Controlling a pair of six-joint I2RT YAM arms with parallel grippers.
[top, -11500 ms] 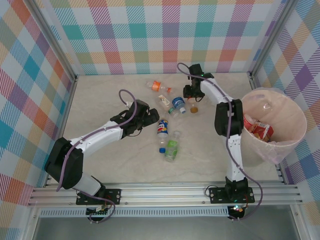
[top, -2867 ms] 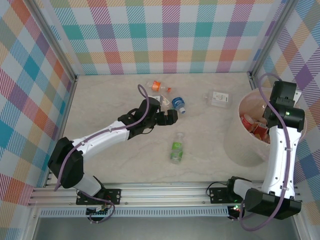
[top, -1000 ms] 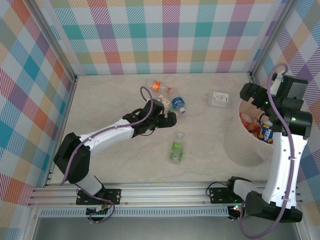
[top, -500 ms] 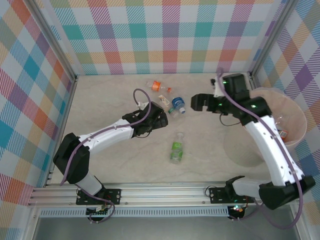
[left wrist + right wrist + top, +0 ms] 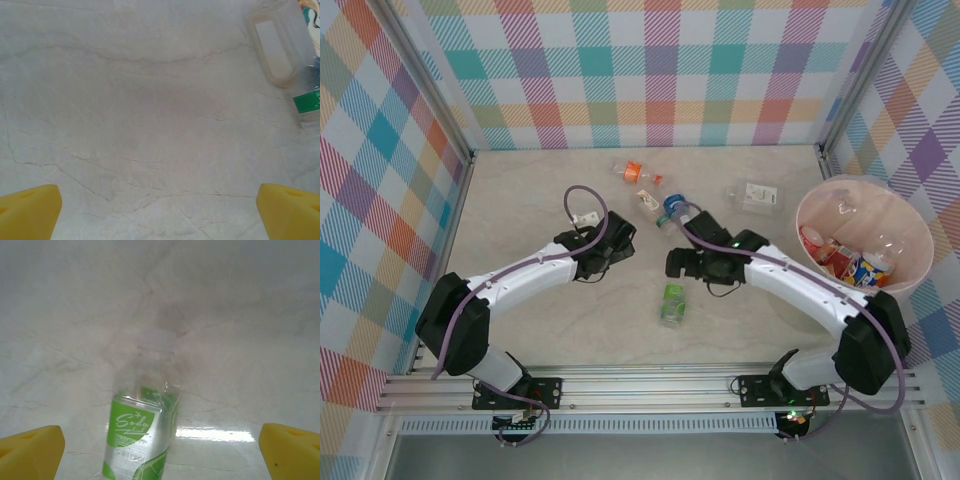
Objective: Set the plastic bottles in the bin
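Observation:
A green-labelled bottle lies on the table with its white cap pointing away. My right gripper hovers over its cap end, open, yellow fingertips wide to either side and clear of it. Further back lie an orange-capped bottle, a white-labelled bottle, a blue-capped bottle and a clear bottle. My left gripper is open over bare table, a clear bottle ahead to its right. The pink bin at the right holds several bottles.
Checked walls close off the back and both sides, and a metal rail runs along the near edge. The right forearm stretches across the table from the bin side toward the middle. Bare marble-patterned surface lies at the left and front.
The right arm swung left from over the bin and came down over the green bottle. The left gripper drew back left, away from the bottle cluster.

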